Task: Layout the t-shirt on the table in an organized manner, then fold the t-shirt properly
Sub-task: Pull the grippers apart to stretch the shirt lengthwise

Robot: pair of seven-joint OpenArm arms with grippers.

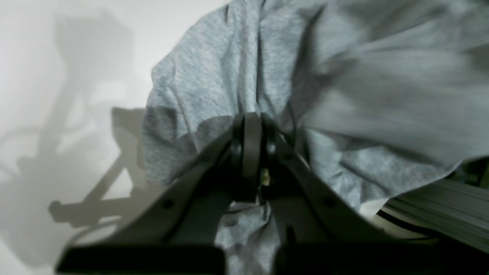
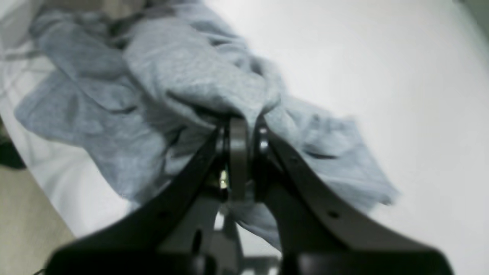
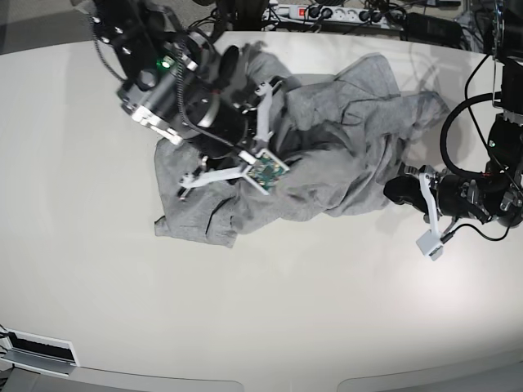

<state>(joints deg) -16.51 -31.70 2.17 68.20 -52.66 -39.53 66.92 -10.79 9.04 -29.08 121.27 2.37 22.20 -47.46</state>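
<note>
The heather-grey t-shirt (image 3: 327, 155) lies crumpled in a heap on the off-white table (image 3: 245, 302), toward its back half. My right gripper (image 3: 263, 137) is over the heap's left part. In the right wrist view this right gripper (image 2: 242, 124) is shut, with a raised fold of the t-shirt (image 2: 183, 80) pinched between its tips. My left gripper (image 3: 394, 191) sits low at the heap's right edge. In the left wrist view this left gripper (image 1: 252, 118) is shut on bunched t-shirt (image 1: 214, 72) cloth that fans out from its tips.
A power strip (image 3: 319, 11) and cables run along the table's back edge. The table's rounded edge and the floor (image 2: 23, 217) show at the left of the right wrist view. A white box (image 3: 37, 351) sits at the front left corner. Bare table (image 2: 401, 95) spreads around the shirt.
</note>
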